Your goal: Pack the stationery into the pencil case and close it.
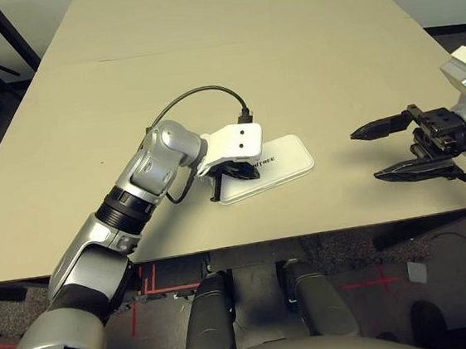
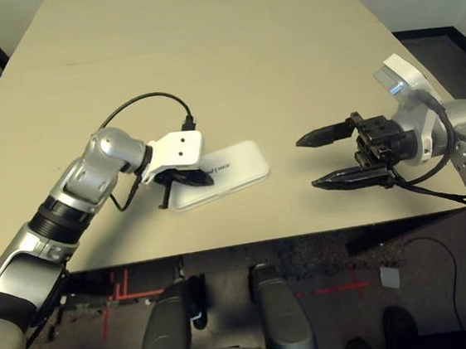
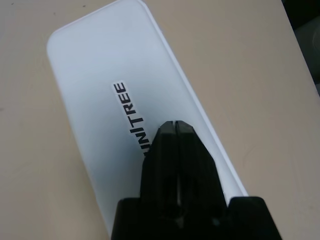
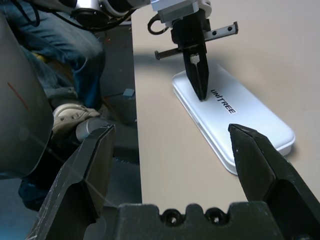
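Pressing down with the left gripper [image 3: 175,125], I had its two black fingers squeezed together, nothing between them, tips resting on the lid of the white pencil case [image 1: 286,162] right at the "UNITREE" lettering [image 3: 131,116]. That end of the case lay nearest the left arm; the far end pointed toward the right side of the table [image 1: 231,75]. The case lay flat and closed near the front edge of the tabletop, and I saw no loose marker, pen or clip around it, so I judged the stationery was already inside and only the latching remained.

Out to the side, the right gripper [image 2: 333,158] hung well apart from the case, its fingers spread wide and empty, aimed roughly level toward it.

My worries from here were these. Because the push landed near one end instead of the middle, the hard plastic box might tip or skid across the smooth table. If the hinge side had not seated, the lid could spring back up once I lifted off. And with the right gripper so far away, nothing braced the case against sliding.
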